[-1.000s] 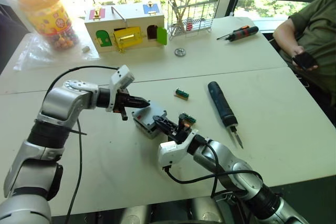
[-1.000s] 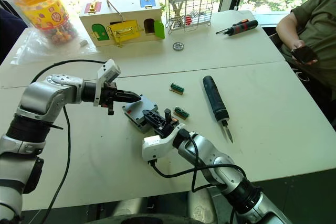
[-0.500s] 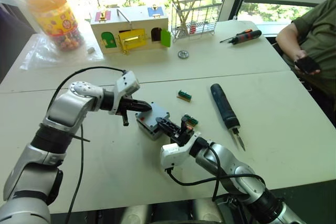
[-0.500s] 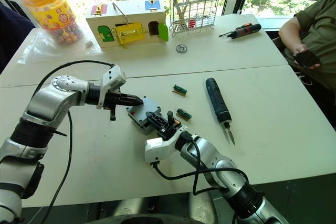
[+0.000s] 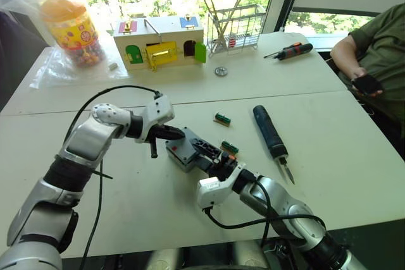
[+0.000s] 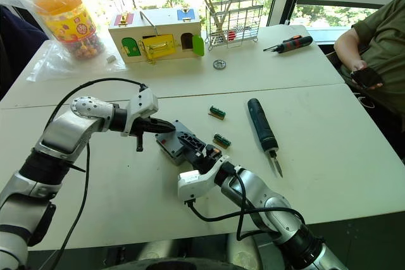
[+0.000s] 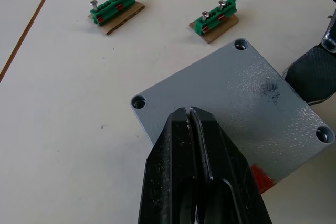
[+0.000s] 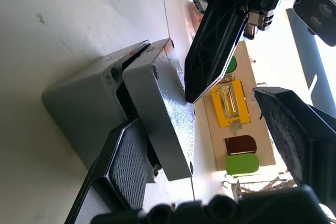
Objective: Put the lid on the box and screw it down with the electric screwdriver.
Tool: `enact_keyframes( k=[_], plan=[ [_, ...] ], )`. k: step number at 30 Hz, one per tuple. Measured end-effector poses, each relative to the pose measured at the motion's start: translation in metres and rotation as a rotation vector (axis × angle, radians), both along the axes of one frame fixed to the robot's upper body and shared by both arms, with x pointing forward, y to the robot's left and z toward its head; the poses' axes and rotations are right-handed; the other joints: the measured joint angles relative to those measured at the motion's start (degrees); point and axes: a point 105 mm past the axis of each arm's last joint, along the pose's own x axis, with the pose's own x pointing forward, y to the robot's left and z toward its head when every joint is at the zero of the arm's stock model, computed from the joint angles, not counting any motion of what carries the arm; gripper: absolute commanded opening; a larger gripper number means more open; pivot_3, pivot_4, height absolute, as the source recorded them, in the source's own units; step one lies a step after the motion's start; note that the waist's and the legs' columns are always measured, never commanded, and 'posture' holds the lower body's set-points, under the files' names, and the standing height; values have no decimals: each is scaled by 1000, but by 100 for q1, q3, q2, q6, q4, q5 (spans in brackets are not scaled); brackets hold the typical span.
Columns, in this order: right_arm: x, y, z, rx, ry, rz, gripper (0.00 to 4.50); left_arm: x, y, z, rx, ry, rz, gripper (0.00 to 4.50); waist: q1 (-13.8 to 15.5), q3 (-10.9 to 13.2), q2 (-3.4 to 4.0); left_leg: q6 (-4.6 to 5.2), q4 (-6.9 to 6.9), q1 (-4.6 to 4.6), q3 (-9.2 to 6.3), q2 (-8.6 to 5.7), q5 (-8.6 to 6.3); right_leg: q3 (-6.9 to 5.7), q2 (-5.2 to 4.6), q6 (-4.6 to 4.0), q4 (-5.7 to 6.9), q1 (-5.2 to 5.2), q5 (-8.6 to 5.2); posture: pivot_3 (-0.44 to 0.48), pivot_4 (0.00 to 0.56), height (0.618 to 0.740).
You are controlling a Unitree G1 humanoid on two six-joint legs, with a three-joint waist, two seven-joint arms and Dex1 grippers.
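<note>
lid [image 7: 231,103] askew on box [image 8: 79,108], left gripper [image 7: 187,113] pressing

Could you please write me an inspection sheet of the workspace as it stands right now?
Surface: white table, seam across the middle.
Job's things: lid lies on the box but skewed, one edge lifted; electric screwdriver lies untouched to the right.
Clutter: two green screw holders, wooden box, candy jar, wire rack, hand screwdriver, metal disc.
Grippers: left gripper shut, tips on the lid; right gripper open, one finger at the lid's edge.
Cables: black cable looping over the left arm.
Surroundings: windows; seated person at right.
</note>
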Motion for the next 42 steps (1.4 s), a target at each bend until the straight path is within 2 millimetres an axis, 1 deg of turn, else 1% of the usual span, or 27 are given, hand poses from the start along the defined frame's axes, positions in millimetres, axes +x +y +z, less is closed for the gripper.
enact_keyframes(
  k=[7,13,20,26,29,32,33,36,37,38,42],
  plan=[
    [-10,-7,-4,-7,24,15,3523,0,-2,-3,1,-21,-10,0,16,-3,-1,2,1,1,0,0,-1,2,0,0,-2,4,0,0,150,740],
    [-15,-8,1,22,23,49,3523,0,-2,-4,11,-47,-26,0,15,-3,0,3,0,2,0,1,-2,2,1,1,-3,7,0,0,150,740],
    [-8,-19,10,111,34,-2,3523,-1,-2,-3,2,-72,-56,0,2,-3,0,6,-1,2,0,3,-4,3,2,1,-4,11,0,0,150,740],
    [-3,-19,17,139,22,-1,3523,0,0,-3,-8,-69,-63,0,-9,-3,1,7,-3,1,0,4,-4,3,3,1,-4,9,-1,0,150,740],
    [-1,-20,15,141,31,-4,3523,0,0,-1,-11,-70,-69,0,-15,-2,2,6,-5,-1,0,5,-4,3,4,1,-4,9,-1,0,150,740],
    [-2,-19,15,142,32,-1,2796,0,1,1,-13,-75,-66,0,-15,-1,2,6,-5,-4,0,5,-3,3,4,1,-4,8,-1,0,150,740],
    [-2,-19,14,142,33,0,2453,0,1,2,-14,-75,-65,0,-16,-1,3,6,-5,-4,1,5,-3,3,4,1,-4,8,-1,0,150,740],
    [-1,-19,12,143,37,3,1054,0,6,2,-11,-74,-57,0,-22,0,5,5,-7,-10,2,6,-3,5,5,1,-4,6,-1,0,150,740],
    [-2,-19,12,144,37,5,486,-1,7,3,-9,-73,-58,0,-20,1,7,1,-7,-14,2,6,0,5,6,1,-4,2,-1,0,150,740],
    [-2,-19,12,144,36,5,39,-1,7,3,-8,-71,-60,0,-21,2,7,1,-7,-18,2,7,0,5,6,0,-4,-4,-1,0,150,740],
    [0,-19,10,142,42,1,39,-5,9,5,-10,-55,-63,0,-21,2,8,0,-6,-31,2,7,0,6,6,0,-3,-26,-1,0,150,740]
  ],
)
